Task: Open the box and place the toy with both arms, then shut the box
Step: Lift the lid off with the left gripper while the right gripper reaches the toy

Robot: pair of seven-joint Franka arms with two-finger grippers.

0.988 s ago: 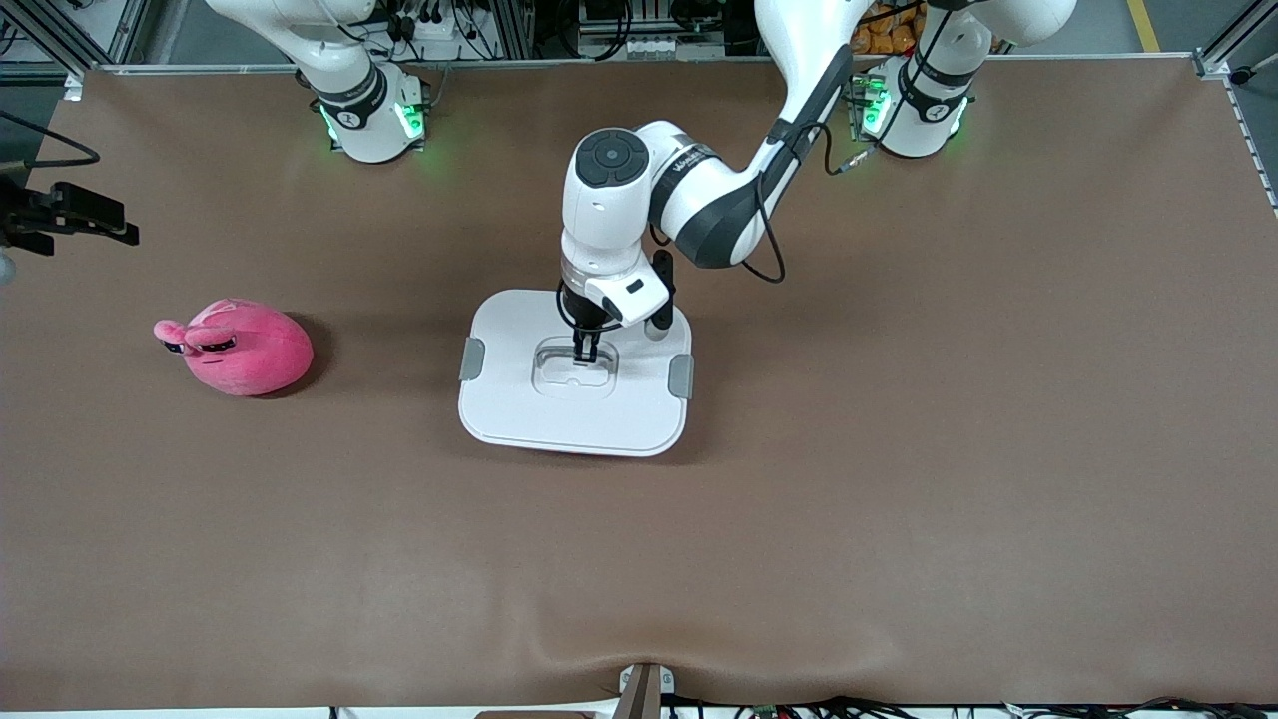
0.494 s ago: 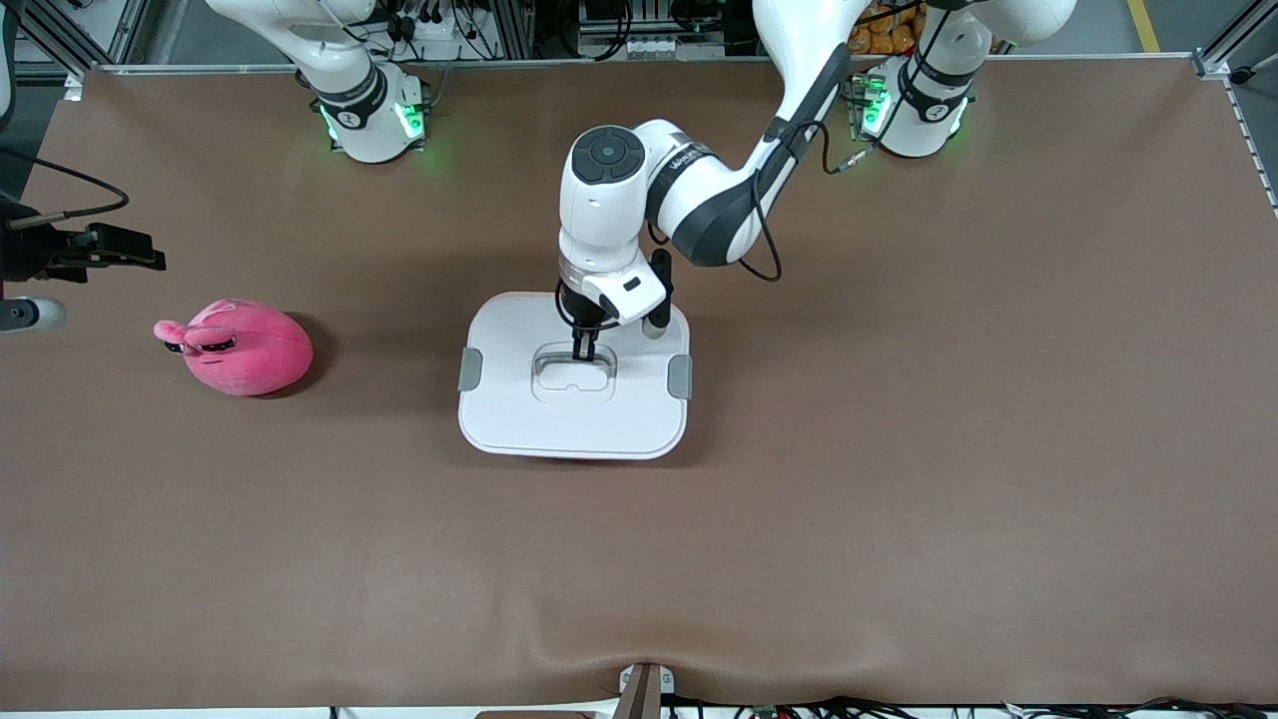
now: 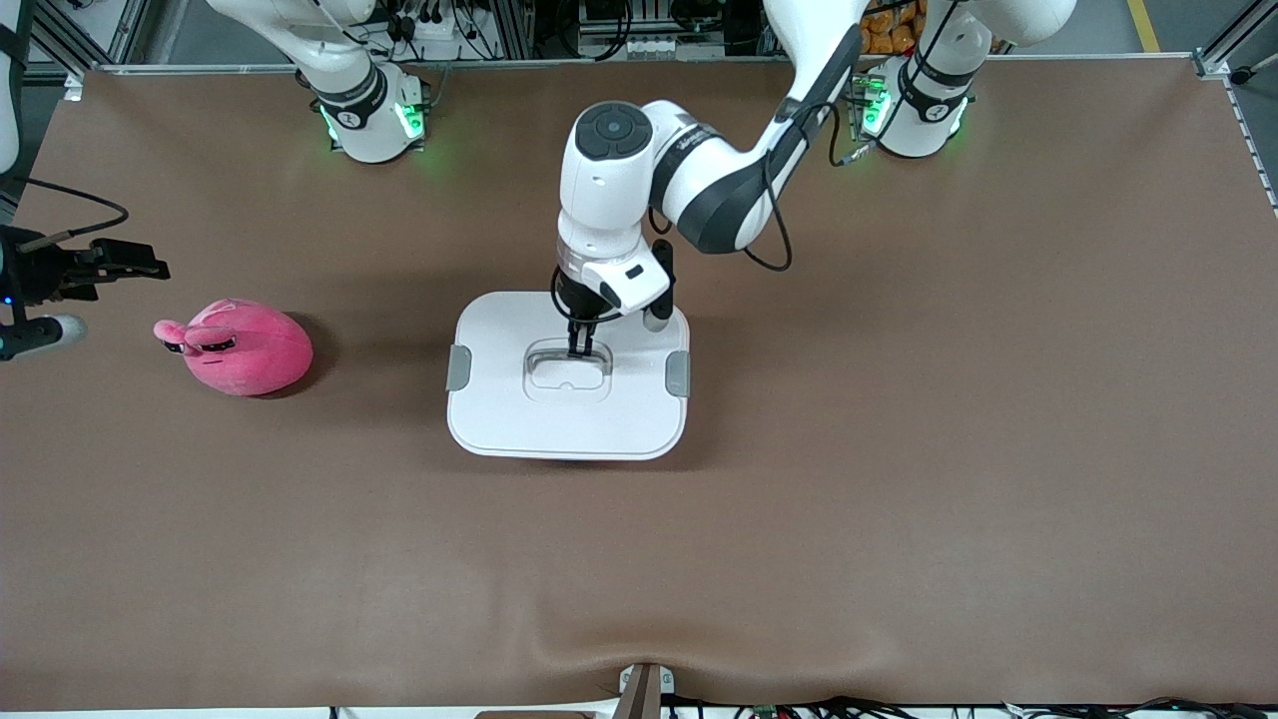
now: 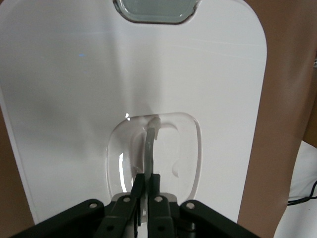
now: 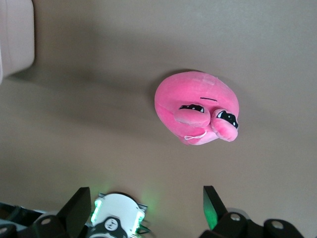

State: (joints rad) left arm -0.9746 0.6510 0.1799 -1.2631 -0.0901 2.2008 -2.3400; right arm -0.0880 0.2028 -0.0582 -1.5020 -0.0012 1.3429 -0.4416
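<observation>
White lid [image 3: 569, 419] of the box sits mid-table, nearest thing to my front camera, grey clips [image 3: 458, 367] at its two ends. Clear handle [image 3: 567, 362] lies in the lid's recess, and my left gripper [image 3: 578, 349] is down in it, fingers [image 4: 155, 191] pinched tight on the thin clear handle strip, seen plainly in the left wrist view. Lid looks level; I can't tell whether it's lifted off the tub. Pink plush toy [image 3: 235, 347] lies on the brown table [image 3: 899, 449] toward the right arm's end, well apart from the box, about as far from the front camera as the handle, eyes facing the table edge. Right gripper [image 3: 120, 262] hangs over the table just beside the toy, jaws spread wide, nothing in them; right wrist view looks down at the toy [image 5: 198, 115] beyond the finger tips [image 5: 213, 203], off to the right.
</observation>
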